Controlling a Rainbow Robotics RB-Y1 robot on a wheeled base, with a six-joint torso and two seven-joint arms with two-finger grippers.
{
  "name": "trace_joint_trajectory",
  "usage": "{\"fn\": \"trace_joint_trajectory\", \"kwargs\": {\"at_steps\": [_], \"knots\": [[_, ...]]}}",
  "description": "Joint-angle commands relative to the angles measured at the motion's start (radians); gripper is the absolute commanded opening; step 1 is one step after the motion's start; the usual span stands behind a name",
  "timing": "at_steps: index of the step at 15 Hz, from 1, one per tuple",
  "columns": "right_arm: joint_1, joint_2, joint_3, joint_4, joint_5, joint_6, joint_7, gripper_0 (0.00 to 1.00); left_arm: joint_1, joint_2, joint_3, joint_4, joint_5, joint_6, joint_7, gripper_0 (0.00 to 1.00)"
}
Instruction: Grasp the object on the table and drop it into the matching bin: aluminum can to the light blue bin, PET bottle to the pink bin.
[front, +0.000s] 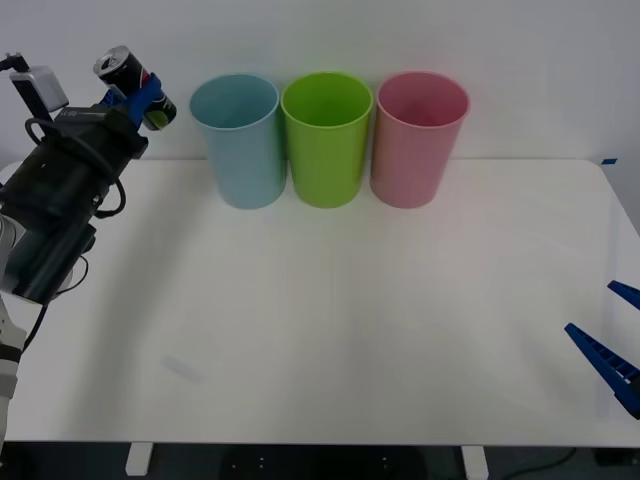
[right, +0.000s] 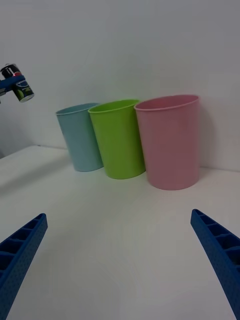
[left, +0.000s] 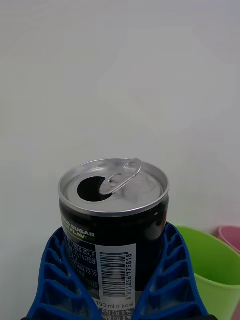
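Wide white table (front: 330, 330) against a pale wall, seen from above and in front. Three tall plastic bins in a row along the far edge, touching or nearly so: light blue bin (front: 240, 140) on the left, lime green bin (front: 326, 138) in the middle, pink bin (front: 417, 138) on the right.

Left gripper (front: 135, 98) raised high at the far left, above the table's back corner and just left of the light blue bin. Blue ribbed fingers (left: 55, 280) clamped on the two sides of a small black aluminum can (front: 133, 84), held well clear of the tabletop. Can tilted, silver top leaning up and to the left, yellow-green mark on the lower end nearest the light blue bin. Up close from the left wrist: silver top (left: 113, 186) opened, pull tab bent up over the dark mouth, barcode and white print on the black side. Lime green bin and a sliver of pink bin visible below and beyond the can.

Right gripper (front: 612, 340) raised above the near right edge of the table, blue fingers (right: 220, 255) spread wide apart, holding nothing, well apart from the bins.
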Motion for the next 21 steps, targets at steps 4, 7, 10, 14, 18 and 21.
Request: {"fn": "trace_joint_trajectory", "kwargs": {"at_steps": [4, 7, 10, 14, 18, 21], "knots": [[0.000, 0.000, 0.000, 0.000, 0.000, 0.000, 0.000, 1.00, -0.158, 0.000, -0.082, 0.141, -0.073, 0.094, 0.005, 0.00], [0.000, 0.000, 0.000, 0.000, 0.000, 0.000, 0.000, 1.00, -0.252, 0.000, -0.113, 0.246, -0.110, 0.117, -0.012, 0.00], [0.000, 0.000, 0.000, 0.000, 0.000, 0.000, 0.000, 1.00, -0.341, 0.000, -0.156, 0.361, -0.125, 0.154, -0.032, 0.00], [0.000, 0.000, 0.000, 0.000, 0.000, 0.000, 0.000, 1.00, -0.436, 0.000, -0.194, 0.483, -0.132, 0.181, -0.055, 0.00], [0.000, 0.000, 0.000, 0.000, 0.000, 0.000, 0.000, 1.00, -0.514, -0.002, -0.226, 0.577, -0.132, 0.207, -0.069, 0.00], [0.000, 0.000, 0.000, 0.000, 0.000, 0.000, 0.000, 1.00, -0.534, -0.002, -0.248, 0.597, -0.133, 0.226, -0.069, 0.00]]}}
